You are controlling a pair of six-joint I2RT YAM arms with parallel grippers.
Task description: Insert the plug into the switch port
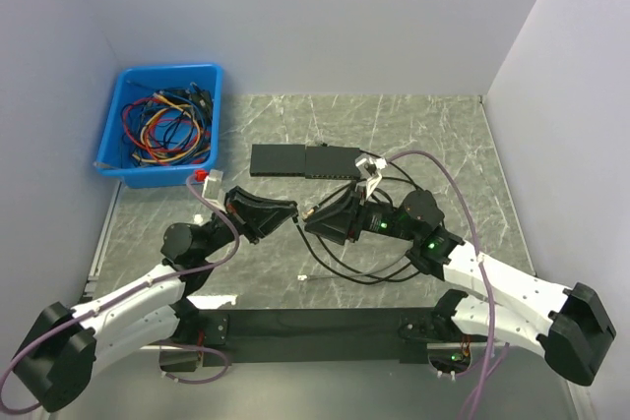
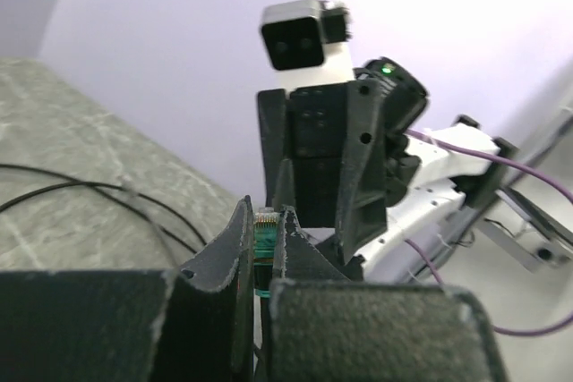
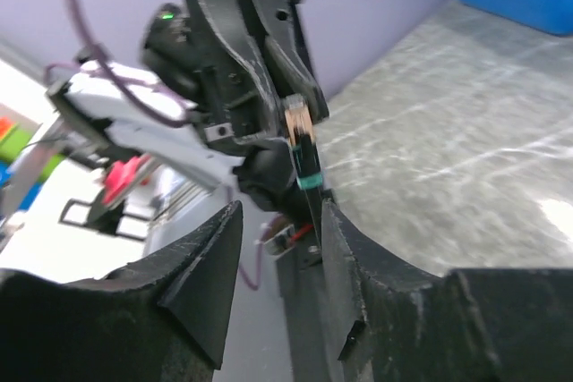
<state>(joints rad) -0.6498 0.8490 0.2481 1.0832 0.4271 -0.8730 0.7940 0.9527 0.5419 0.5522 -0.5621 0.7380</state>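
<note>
Left gripper [image 2: 265, 217] clamped on plug [image 2: 265, 232]. I read plug as roughly upright between fingertips, contacts up. Right gripper [image 3: 280, 212] faces it, fingers apart. Switch [image 1: 305, 160] sits beyond both fingertips, off left gripper's side; plug needs turning toward it.

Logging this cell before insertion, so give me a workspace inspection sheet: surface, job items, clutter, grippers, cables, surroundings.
Surface: grey marbled table.
Job's things: black switch at centre rear; plug held above the table, not in a port.
Clutter: blue bin of tangled wires, rear left.
Grippers: left gripper shut on the plug; right gripper open, facing it.
Cables: black cable looped on the table near the right arm; purple cables on both arms.
Surroundings: plain pale walls.
</note>
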